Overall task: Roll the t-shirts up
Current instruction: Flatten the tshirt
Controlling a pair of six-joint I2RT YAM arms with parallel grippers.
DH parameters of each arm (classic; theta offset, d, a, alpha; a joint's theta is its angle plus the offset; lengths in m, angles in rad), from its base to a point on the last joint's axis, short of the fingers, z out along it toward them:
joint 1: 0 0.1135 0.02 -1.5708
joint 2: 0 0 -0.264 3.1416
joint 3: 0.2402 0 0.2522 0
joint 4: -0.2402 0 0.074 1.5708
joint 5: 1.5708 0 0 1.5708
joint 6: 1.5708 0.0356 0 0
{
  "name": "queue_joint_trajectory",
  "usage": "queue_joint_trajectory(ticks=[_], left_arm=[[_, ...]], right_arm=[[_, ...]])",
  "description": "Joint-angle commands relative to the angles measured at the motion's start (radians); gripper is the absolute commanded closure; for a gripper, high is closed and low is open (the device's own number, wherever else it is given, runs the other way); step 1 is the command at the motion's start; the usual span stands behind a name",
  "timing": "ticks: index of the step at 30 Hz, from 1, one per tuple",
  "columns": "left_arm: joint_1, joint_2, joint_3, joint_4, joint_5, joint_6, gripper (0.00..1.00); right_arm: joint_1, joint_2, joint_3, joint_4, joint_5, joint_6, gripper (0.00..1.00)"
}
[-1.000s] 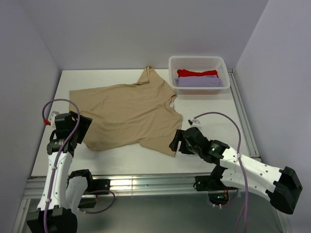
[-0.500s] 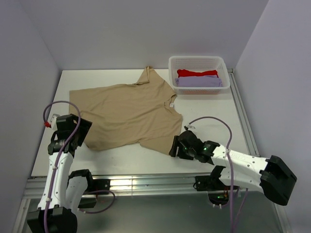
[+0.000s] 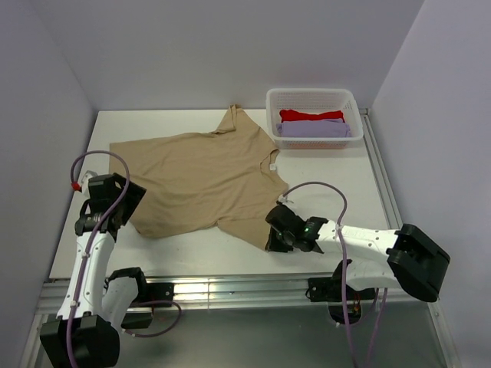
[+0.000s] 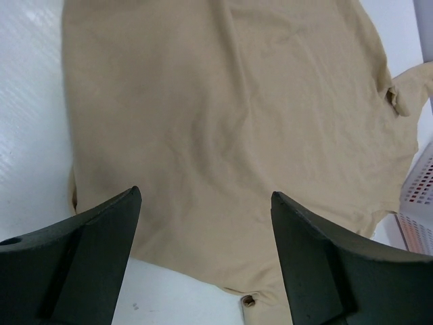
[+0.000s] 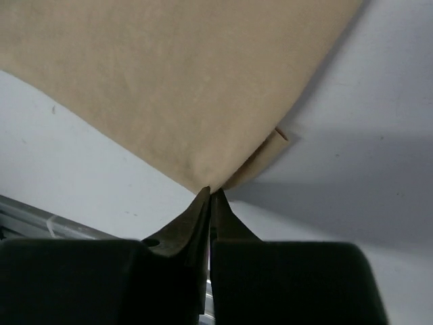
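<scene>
Right tool (image 5: 210,193) clamped tight on a corner of the tan t-shirt (image 3: 199,176); left tool (image 4: 204,196) spread wide above it.

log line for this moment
left jaws open over tan t-shirt hem | right jaws shut on near sleeve corner | roll not started

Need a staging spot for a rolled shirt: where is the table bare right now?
Widest bare patch: table between the tan t-shirt, the basket and the right rail. Also the near strip between left gripper and right gripper, and the far-left corner. Crowded: the centre under the shirt, and the basket.
</scene>
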Motion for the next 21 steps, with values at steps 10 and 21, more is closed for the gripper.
queue_joint_trajectory(ticks=[10,21], left_arm=[[-0.091,0.082,0.084,0.107,-0.039,0.062,0.17],[-0.19,0.182,0.108,0.132,-0.087,0.059,0.17]], right_arm=[[-0.098,0.053,0.327,-0.134,-0.164,-0.092,1.0],[-0.458,0.391,0.646,-0.051,-0.439,-0.245,1.0]])
